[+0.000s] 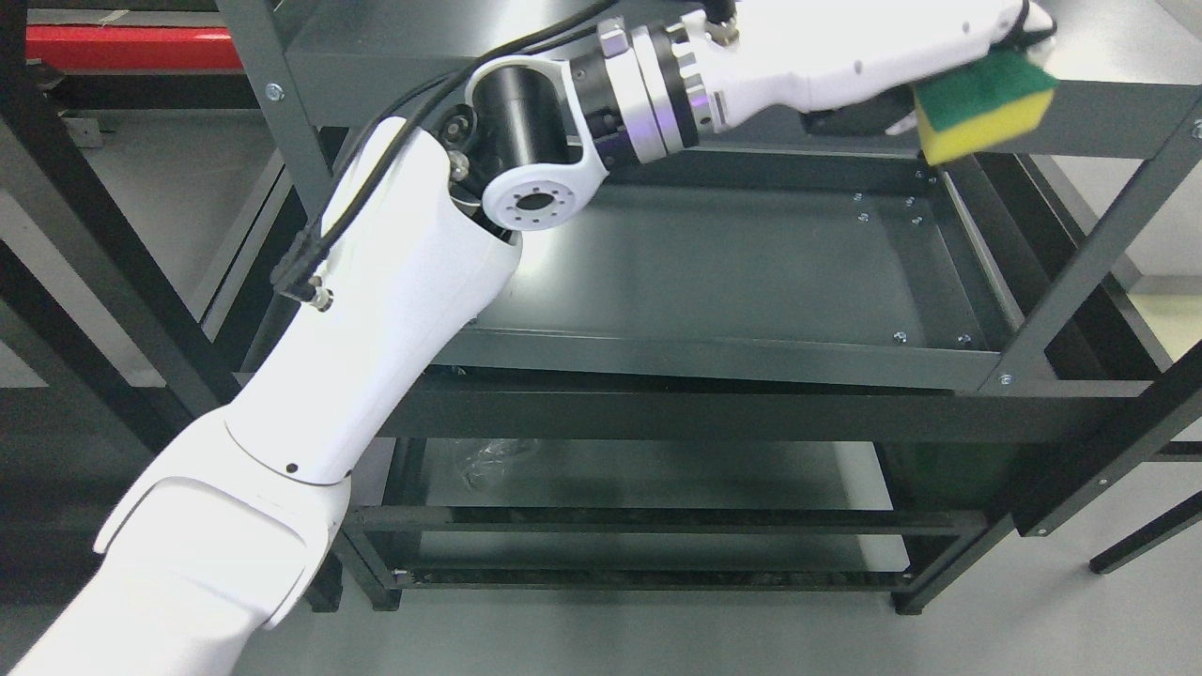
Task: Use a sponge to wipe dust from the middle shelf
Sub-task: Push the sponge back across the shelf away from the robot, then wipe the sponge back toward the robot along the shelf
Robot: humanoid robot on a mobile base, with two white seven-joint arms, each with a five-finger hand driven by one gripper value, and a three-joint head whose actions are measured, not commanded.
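Observation:
My left arm comes in from the lower left and reaches up to the top right of the head view. Its hand [939, 75] is shut on a yellow sponge with a green scouring face [981, 108]. The sponge sits at the front edge of the upper grey shelf [1108, 113], at its right end, above the middle shelf [732, 272]. The middle shelf is a dark grey metal tray with a raised rim and nothing on it. Most of the hand's fingers are hidden behind the sponge.
The rack has dark metal posts, one slanting at the right [1089, 272] and one at the upper left [272, 94]. A lower shelf [639, 479] holds a clear crumpled plastic bit [493, 460]. Grey floor lies around the rack.

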